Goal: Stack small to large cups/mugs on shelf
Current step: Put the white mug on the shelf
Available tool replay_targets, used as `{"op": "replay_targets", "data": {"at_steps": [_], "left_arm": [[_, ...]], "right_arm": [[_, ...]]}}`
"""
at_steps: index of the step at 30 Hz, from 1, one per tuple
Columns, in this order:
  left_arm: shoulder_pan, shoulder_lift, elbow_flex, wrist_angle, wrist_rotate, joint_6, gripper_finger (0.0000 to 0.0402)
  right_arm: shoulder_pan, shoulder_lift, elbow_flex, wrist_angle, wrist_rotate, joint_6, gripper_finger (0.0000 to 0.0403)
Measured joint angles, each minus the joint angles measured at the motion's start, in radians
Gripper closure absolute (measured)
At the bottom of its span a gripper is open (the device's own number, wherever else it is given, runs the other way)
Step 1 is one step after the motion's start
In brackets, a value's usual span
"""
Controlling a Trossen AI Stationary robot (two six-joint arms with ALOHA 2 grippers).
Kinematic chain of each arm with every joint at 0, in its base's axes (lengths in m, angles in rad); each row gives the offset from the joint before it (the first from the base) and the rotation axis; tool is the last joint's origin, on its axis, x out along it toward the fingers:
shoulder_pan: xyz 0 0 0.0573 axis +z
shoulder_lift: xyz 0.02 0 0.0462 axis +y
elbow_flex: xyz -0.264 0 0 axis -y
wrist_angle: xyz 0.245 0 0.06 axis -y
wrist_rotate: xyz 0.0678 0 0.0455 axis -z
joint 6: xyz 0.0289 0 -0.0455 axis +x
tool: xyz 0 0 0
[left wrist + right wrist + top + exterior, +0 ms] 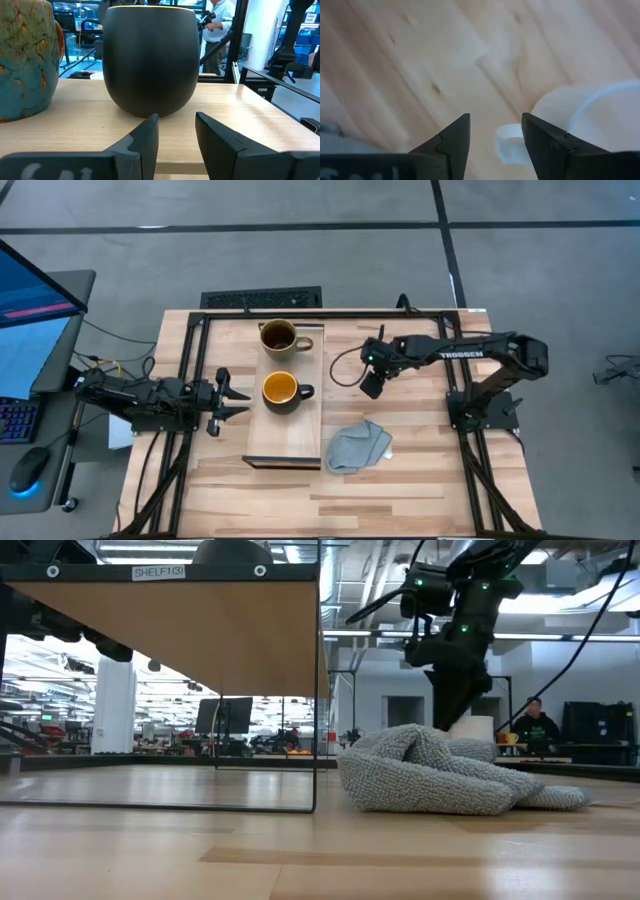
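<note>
The right gripper (pixel 492 132) hovers with jaws apart over the wooden surface (pixel 445 55), just beside the small white mug (pixel 590 120) (handle toward the jaws).

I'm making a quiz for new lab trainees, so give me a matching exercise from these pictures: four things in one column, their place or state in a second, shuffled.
Things:
1. black mug
2. brown-olive mug
3. white mug
4. grey cloth

Places:
A. on the table, off the shelf, right under the right gripper
B. on the shelf's far end
C. crumpled on the table beside the shelf
D. mid-shelf, facing the open left gripper

Pairs: 1-D, 2-B, 3-A, 4-C
</note>
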Motion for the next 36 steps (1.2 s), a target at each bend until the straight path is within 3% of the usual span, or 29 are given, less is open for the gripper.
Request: {"op": "replay_targets", "data": {"at_steps": [15, 24, 30, 36], "left_arm": [[0.000, 0.000, 0.000, 0.000, 0.000, -0.060, 0.0282], [0.000, 0.000, 0.000, 0.000, 0.000, -0.072, 0.0282], [0.000, 0.000, 0.000, 0.000, 0.000, -0.072, 0.0282], [0.000, 0.000, 0.000, 0.000, 0.000, -0.072, 0.0282]], "right_arm": [[0.137, 0.000, 0.000, -0.213, 0.003, 0.134, 0.0202], [0.144, 0.000, 0.000, -0.259, 0.077, 0.185, 0.0202], [0.145, 0.000, 0.000, -0.270, 0.032, 0.198, 0.0202], [0.135, 0.000, 0.000, -0.283, 0.062, 0.254, 0.0202]]}}
